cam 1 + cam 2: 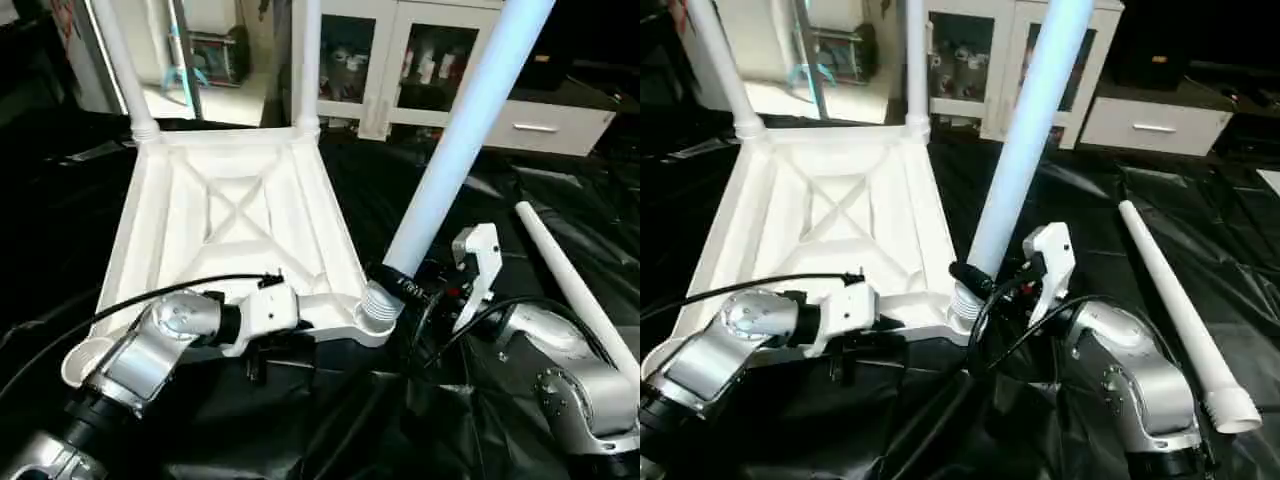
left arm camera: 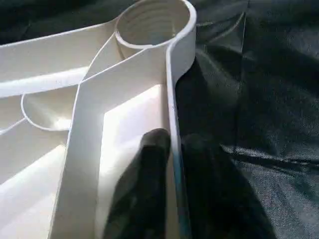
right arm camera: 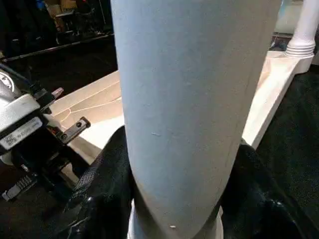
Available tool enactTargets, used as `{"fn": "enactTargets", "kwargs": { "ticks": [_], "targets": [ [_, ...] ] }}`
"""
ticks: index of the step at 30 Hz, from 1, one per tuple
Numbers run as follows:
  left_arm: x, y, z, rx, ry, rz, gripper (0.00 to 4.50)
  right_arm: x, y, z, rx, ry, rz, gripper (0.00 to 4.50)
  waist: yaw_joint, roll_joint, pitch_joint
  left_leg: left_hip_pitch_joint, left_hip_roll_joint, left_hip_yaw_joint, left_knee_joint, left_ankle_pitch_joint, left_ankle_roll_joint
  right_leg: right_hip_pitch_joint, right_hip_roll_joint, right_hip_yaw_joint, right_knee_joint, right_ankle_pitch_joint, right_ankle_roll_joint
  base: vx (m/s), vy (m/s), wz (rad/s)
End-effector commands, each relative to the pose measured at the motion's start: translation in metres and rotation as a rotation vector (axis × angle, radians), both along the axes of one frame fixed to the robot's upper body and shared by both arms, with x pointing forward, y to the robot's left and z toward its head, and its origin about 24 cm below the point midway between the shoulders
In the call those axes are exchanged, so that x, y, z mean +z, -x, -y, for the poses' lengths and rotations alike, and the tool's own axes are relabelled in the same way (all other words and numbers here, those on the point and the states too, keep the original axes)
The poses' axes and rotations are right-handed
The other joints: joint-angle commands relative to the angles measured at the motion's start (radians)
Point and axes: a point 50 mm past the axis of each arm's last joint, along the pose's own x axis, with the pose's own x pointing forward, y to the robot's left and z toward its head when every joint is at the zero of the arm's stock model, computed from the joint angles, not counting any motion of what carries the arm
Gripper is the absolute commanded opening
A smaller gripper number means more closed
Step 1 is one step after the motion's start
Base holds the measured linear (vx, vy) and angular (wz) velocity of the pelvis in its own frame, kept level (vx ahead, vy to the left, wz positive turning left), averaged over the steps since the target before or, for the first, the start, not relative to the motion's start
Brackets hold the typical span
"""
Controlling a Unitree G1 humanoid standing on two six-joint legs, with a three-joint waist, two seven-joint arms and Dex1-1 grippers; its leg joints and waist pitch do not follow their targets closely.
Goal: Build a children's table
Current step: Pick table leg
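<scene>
The children's table top [image 1: 235,215] lies upside down on a black sheet, ribbed X-braced underside up. Two white legs [image 1: 125,60] [image 1: 308,60] stand in its far corner sockets. My right gripper [image 1: 400,285] is shut on a third leg [image 1: 455,140] close to its lower end. That leg leans to the right, with its threaded end at the near right socket [image 1: 375,312]. My left gripper [image 2: 174,142] sits at the near rim with one black finger on each side of the rim wall, slightly apart. The near left socket [image 2: 154,22] is empty. A fourth leg [image 1: 1170,300] lies loose to the right.
A white glass-door cabinet [image 1: 400,60] and a low white drawer unit [image 1: 540,125] stand behind the table top. The crumpled black sheet [image 1: 330,430] covers the floor all around. A black cable [image 1: 130,300] runs over my left forearm.
</scene>
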Motion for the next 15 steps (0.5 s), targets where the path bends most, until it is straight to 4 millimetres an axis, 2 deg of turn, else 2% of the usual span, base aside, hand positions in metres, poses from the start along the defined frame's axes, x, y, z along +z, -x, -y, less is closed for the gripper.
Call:
{"fn": "enactTargets", "kwargs": {
  "ticks": [1, 2, 3, 4, 8, 15],
  "targets": [
    [0.003, -0.001, 0.003, -0.002, 0.011, 0.005, 1.20, 0.006, 0.001, 0.002, -0.006, -0.006, 0.021, 1.89, -0.005, -0.003, -0.052, 0.027, 0.082, -0.039, -0.088, -0.294, -0.034, 0.005, -0.104, 0.058, -0.100, -0.243, -0.146, 0.000, 0.000, 0.00],
    [0.003, -0.002, 0.005, -0.008, 0.011, 0.010, 1.36, 0.005, 0.002, 0.002, -0.009, -0.007, 0.020, 1.89, -0.003, 0.007, -0.053, 0.027, 0.083, -0.039, -0.087, -0.280, -0.030, 0.006, -0.104, 0.058, -0.098, -0.217, -0.152, 0.000, 0.000, 0.00],
    [0.003, -0.002, 0.005, -0.008, 0.011, 0.010, 1.36, 0.005, 0.002, 0.002, -0.009, -0.007, 0.020, 1.89, -0.005, 0.003, -0.053, 0.027, 0.083, -0.038, -0.087, -0.279, -0.029, 0.006, -0.102, 0.058, -0.099, -0.209, -0.152, 0.000, 0.000, 0.00],
    [0.000, -0.002, 0.009, -0.018, 0.002, 0.008, 1.36, 0.005, 0.004, 0.002, -0.014, -0.011, 0.020, 1.89, -0.005, 0.006, -0.054, 0.026, 0.083, -0.039, -0.087, -0.278, -0.029, 0.008, -0.102, 0.058, -0.098, -0.193, -0.156, 0.000, 0.000, 0.00],
    [-0.001, -0.004, 0.015, -0.031, 0.020, -0.013, 1.36, 0.005, 0.005, 0.004, -0.020, -0.010, 0.020, 1.89, -0.006, 0.004, -0.056, 0.024, 0.083, -0.039, -0.086, -0.259, -0.023, 0.015, -0.102, 0.055, -0.093, -0.149, -0.168, 0.000, 0.000, 0.00],
    [-0.002, -0.009, 0.016, -0.033, -0.015, 0.007, 1.36, 0.006, 0.005, 0.005, -0.022, -0.007, 0.022, 1.89, -0.018, 0.004, -0.052, 0.026, 0.082, -0.039, -0.085, -0.279, -0.021, 0.013, -0.102, 0.057, -0.099, -0.192, -0.170, 0.000, 0.000, 0.00]
  ]
}}
